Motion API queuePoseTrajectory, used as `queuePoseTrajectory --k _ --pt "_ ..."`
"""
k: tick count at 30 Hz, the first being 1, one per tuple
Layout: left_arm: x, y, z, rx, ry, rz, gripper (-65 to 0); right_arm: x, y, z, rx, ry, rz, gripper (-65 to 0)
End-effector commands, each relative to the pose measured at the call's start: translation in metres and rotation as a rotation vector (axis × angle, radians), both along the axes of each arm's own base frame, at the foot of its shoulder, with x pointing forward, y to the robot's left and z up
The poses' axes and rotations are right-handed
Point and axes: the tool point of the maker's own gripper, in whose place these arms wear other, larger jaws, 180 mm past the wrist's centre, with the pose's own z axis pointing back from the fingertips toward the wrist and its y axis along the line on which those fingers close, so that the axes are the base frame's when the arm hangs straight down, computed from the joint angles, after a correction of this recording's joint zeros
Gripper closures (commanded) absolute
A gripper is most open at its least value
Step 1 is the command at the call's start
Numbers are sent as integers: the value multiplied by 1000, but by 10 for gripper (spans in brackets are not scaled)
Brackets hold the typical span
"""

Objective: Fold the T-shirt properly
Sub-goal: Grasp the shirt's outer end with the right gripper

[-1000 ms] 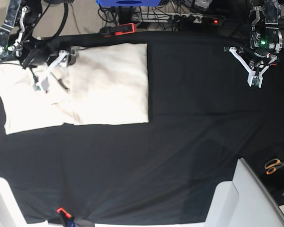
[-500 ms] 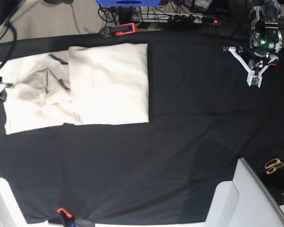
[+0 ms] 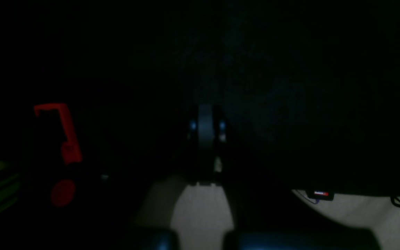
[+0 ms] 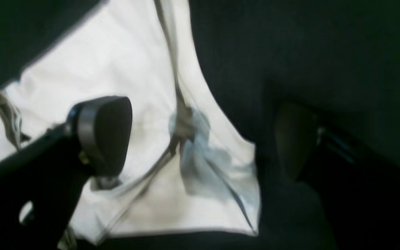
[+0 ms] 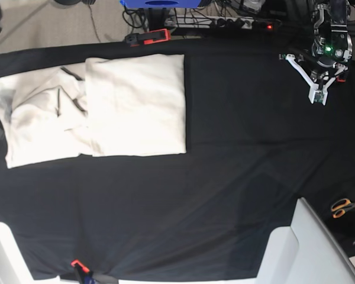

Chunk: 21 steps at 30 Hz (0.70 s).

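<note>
The cream T-shirt (image 5: 106, 109) lies on the black cloth at the far left, its right part folded into a neat rectangle and its left part wrinkled. In the right wrist view a creased corner of the T-shirt (image 4: 158, 86) lies below my right gripper (image 4: 200, 139), which is open with nothing between its fingers (image 4: 104, 135). This arm is almost out of the base view at the left edge. My left gripper (image 5: 318, 94) hovers at the far right, away from the shirt. Its fingers (image 3: 205, 139) are shut together and empty.
A red clamp (image 5: 148, 37) grips the table's back edge near the shirt, and a small orange clamp (image 5: 77, 264) sits at the front edge. Orange-handled scissors (image 5: 345, 207) lie at the right. A white box (image 5: 307, 248) stands at the front right.
My right arm has pulled off the shirt's left part toward the left edge and opened wide. The cloth there is still wrinkled. The left gripper has barely moved.
</note>
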Motion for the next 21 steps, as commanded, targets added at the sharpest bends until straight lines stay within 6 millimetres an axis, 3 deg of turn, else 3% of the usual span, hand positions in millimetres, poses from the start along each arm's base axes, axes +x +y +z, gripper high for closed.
queuePoseTrajectory --k 1,7,12,16,21 --pt "6 5 7 19 -24 -5 0 14 -22 21 -25 -69 -33 -588" --pt "6 6 7 21 -23 -5 0 11 -30 11 -1 -89 -90 -588" --pt "6 6 7 21 -23 -5 0 -11 -23 -13 39 -48 -124 -590" --pt "6 6 7 22 -22 -7 0 -21 -8 -28 82 0 -116 -587" --pt "5 6 7 21 -22 -6 0 -26 28 -47 116 93 -9 -585"
